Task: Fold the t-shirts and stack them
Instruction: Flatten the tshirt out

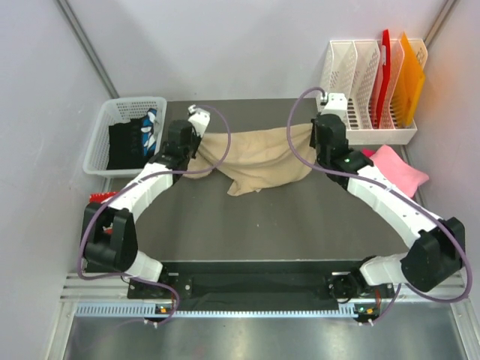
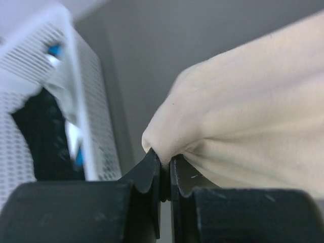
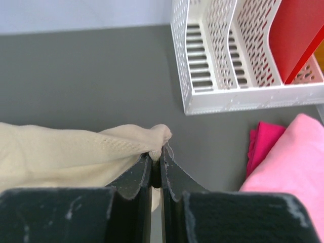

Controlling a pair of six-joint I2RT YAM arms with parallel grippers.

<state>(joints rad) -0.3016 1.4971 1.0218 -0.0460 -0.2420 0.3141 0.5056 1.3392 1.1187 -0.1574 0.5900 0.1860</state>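
- My left gripper (image 2: pixel 163 163) and right gripper (image 3: pixel 157 156) each pinch one end of the one tan tee (image 1: pixel 259 157), stretched across the far side (middle sagging).
- One pink tee (image 1: pixel 397 166) lies right.

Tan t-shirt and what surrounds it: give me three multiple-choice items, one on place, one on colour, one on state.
1. The pink t-shirt lies: A at the near edge; B by the white rack, far right; C in the middle.
2. The sheets in the rack are: A red and orange; B blue and green; C black.
3. The tan t-shirt is: A folded flat; B pinched by left gripper and right gripper; C untouched.
1 B: top view shows it beside the rack. 2 A: seen from above. 3 B: both wrist views show jaws shut on tan cloth.
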